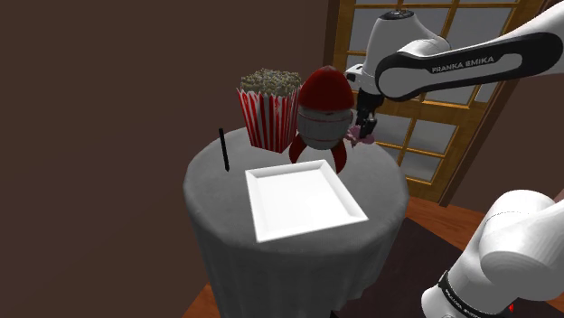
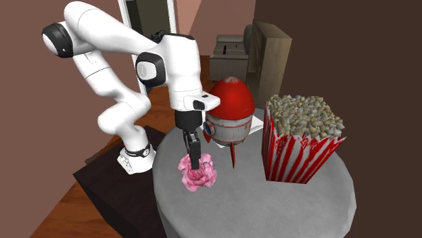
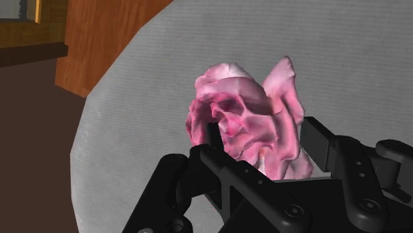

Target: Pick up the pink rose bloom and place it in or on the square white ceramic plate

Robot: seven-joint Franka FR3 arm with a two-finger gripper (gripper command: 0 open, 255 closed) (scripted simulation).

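Observation:
The pink rose bloom (image 3: 241, 116) sits between my black fingers, and my gripper (image 3: 265, 140) is shut on it. In the second exterior view the rose (image 2: 199, 174) hangs under the gripper (image 2: 195, 161) close over the grey round table (image 2: 270, 209), near its edge; I cannot tell whether it touches the cloth. From the shoulder view the gripper (image 1: 365, 129) is behind the rocket toy, with a bit of pink rose (image 1: 364, 139) showing. The square white plate (image 1: 303, 201) lies in the table's middle, nearer the camera than the gripper.
A red and white rocket toy (image 1: 324, 116) stands between the plate and the gripper. A striped popcorn box (image 1: 268, 110) stands beside it. A black pen (image 1: 223, 149) lies toward the shoulder view's left. A paned wooden door (image 1: 434, 117) is behind the table.

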